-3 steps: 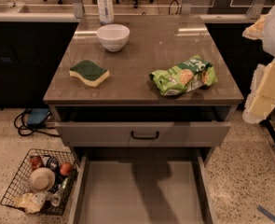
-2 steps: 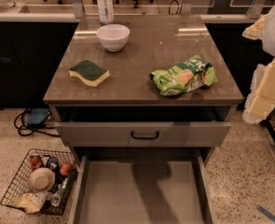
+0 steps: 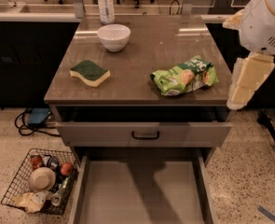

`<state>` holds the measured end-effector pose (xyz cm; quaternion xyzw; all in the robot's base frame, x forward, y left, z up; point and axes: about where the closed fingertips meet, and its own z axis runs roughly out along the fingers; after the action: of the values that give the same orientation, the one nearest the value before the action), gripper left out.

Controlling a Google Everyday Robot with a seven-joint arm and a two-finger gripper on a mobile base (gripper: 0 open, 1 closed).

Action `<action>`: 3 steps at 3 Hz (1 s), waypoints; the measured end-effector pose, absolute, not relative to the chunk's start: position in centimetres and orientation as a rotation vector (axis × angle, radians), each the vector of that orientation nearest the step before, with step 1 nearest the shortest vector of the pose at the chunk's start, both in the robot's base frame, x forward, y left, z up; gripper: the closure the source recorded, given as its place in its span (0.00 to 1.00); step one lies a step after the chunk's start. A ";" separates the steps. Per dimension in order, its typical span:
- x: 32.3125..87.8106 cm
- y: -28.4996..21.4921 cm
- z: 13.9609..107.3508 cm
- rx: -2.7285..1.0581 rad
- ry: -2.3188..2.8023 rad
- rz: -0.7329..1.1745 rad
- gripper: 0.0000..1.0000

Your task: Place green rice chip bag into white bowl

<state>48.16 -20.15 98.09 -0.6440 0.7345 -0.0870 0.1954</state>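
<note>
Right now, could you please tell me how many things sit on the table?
4: the bottle at the back, the bowl just before it, the sponge front left, the bag front right. None seem hidden. The end effector hangs right of the table.

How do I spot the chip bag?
Find the brown table with drawers in the middle of the picture. On its right side, near the front edge, lies the green rice chip bag, close to the robot's white arm, whose hand is in view. It is crinkly, bright lime green with round rice cakes pictured, unlike the darker flat sponge and the white bowl.
</note>
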 end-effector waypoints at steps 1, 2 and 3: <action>51.9 -18.5 96.3 -1.893 1.946 -0.253 0.00; 54.2 -17.0 93.8 -1.959 1.880 -0.208 0.00; 54.2 -17.0 93.8 -1.959 1.880 -0.208 0.00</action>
<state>54.17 -17.01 93.79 -0.7038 0.6752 -0.0746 0.2076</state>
